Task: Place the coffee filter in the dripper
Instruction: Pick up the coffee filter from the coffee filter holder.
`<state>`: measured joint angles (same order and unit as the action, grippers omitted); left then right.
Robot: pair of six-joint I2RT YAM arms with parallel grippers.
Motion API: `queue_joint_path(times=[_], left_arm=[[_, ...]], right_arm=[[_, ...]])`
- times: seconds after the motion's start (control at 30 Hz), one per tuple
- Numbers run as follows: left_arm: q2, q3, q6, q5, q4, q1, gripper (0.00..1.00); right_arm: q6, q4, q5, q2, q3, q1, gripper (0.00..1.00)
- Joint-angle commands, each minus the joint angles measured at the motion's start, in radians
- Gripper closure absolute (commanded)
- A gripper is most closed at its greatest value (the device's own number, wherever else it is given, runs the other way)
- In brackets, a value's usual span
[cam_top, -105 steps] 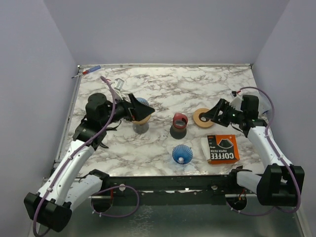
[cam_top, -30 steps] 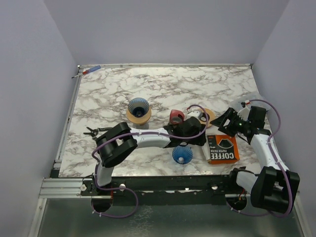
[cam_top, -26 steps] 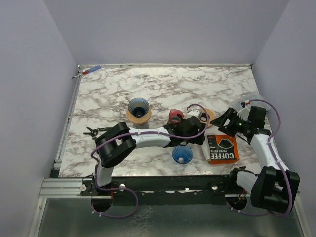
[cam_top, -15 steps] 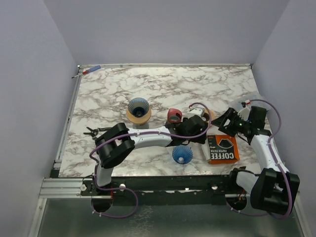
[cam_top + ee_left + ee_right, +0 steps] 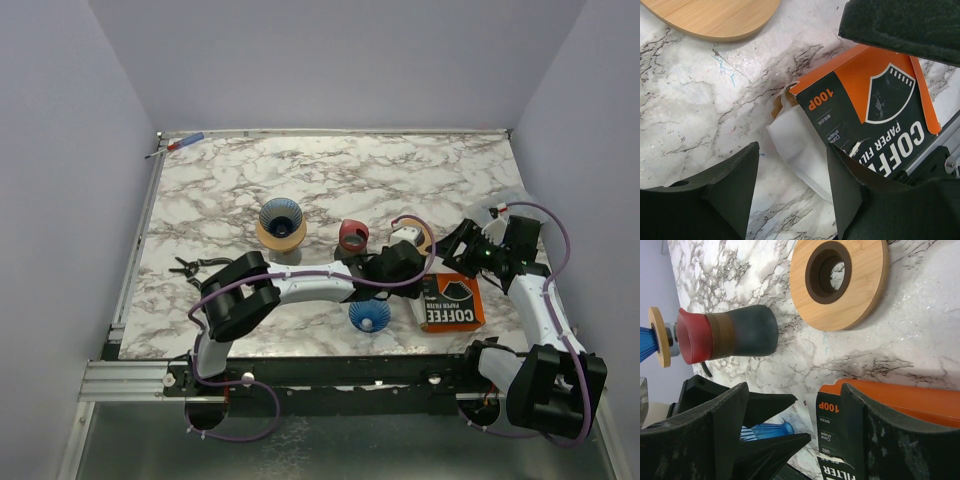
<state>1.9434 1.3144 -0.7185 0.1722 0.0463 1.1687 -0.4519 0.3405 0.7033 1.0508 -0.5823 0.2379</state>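
Coffee filter [image 5: 799, 145]: one white paper cone, poking out from the open corner of the orange-and-black filter box [image 5: 875, 100]. Its free part lies flat on the marble bench [image 5: 700, 110].

- The filter sits ahead of the left pincer [image 5: 790, 200], in line with the gap between the two black fingers [image 5: 715, 195]. As far as the left wrist view shows, neither finger touches it.
- Left pincer: parted to a moderate gap, nothing held.
- In the top view the box lies at the near right of the bench. The left arm stretches low across from its base on the left, ending at the box's left edge.
- Blue dripper [image 5: 369, 313]: stands near the front edge, just left of the box and beside the left forearm. No filter in it.
- Second blue dripper [image 5: 281, 222]: set in a wooden collar, farther back and to the left, well apart from the box.
- Red-rimmed dark cup [image 5: 351, 236]: between the two drippers, toward the back.
- Wooden ring [image 5: 840, 282]: flat on the bench beyond the box, dark hole at its centre. In the top view it is mostly hidden behind the left wrist.
- Right pincer [image 5: 795, 440]: hangs over the far edge of the box, fingers spread wide, empty. The ring and the cup lie ahead of it.
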Motion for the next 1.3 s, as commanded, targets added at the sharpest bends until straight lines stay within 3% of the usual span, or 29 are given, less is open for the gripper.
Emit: queue_joint_path(times=[0.0,0.83,1.07,1.27], left_arm=[[0.013,-0.011,-0.014,-0.009,-0.02,0.001,0.43],[0.07,-0.005,-0.014,-0.01,-0.042,-0.001,0.58],[0.058,-0.011,-0.004,0.004,-0.043,-0.001,0.74],[0.034,-0.037,0.004,0.008,-0.09,-0.004,0.95]], right_arm=[[0.008,0.02,-0.013,-0.02,-0.021,0.008,0.21],[0.012,0.029,-0.015,-0.02,-0.025,0.008,0.21],[0.011,0.031,-0.011,-0.021,-0.028,0.008,0.21],[0.008,0.032,-0.01,-0.023,-0.032,0.008,0.21]])
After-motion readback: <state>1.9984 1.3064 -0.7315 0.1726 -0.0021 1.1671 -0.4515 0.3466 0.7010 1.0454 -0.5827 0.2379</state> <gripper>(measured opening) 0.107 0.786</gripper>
